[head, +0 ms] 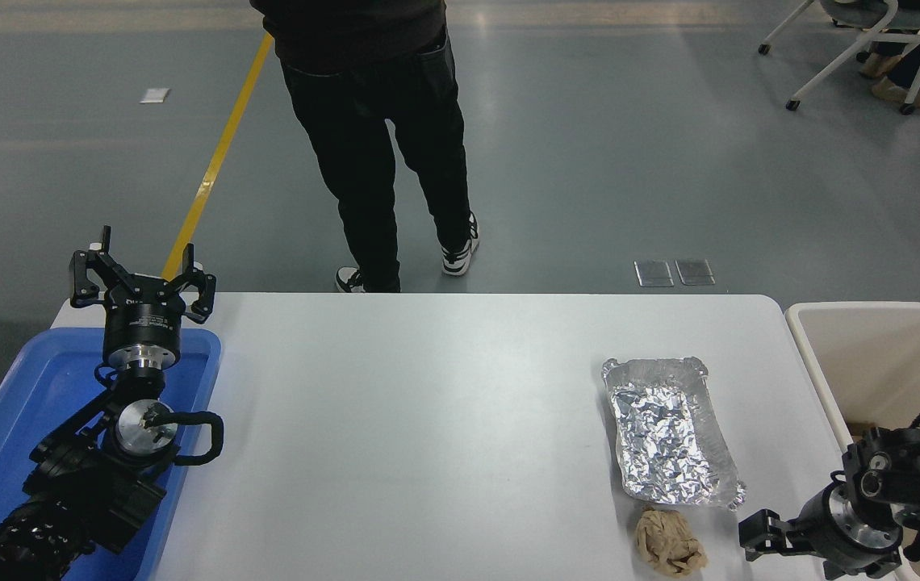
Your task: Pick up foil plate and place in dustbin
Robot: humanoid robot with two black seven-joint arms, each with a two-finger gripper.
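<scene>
Foil plate [670,436] is left flat on table [428,420], untouched; R gripper [759,537] seen nearby, finger state not discernible; L gripper [141,278] is parked, fingers spread.

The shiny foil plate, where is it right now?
In the head view, the foil plate lies flat on the right part of the white table, just beyond the crumpled paper wad and left of the cream dustbin.
</scene>
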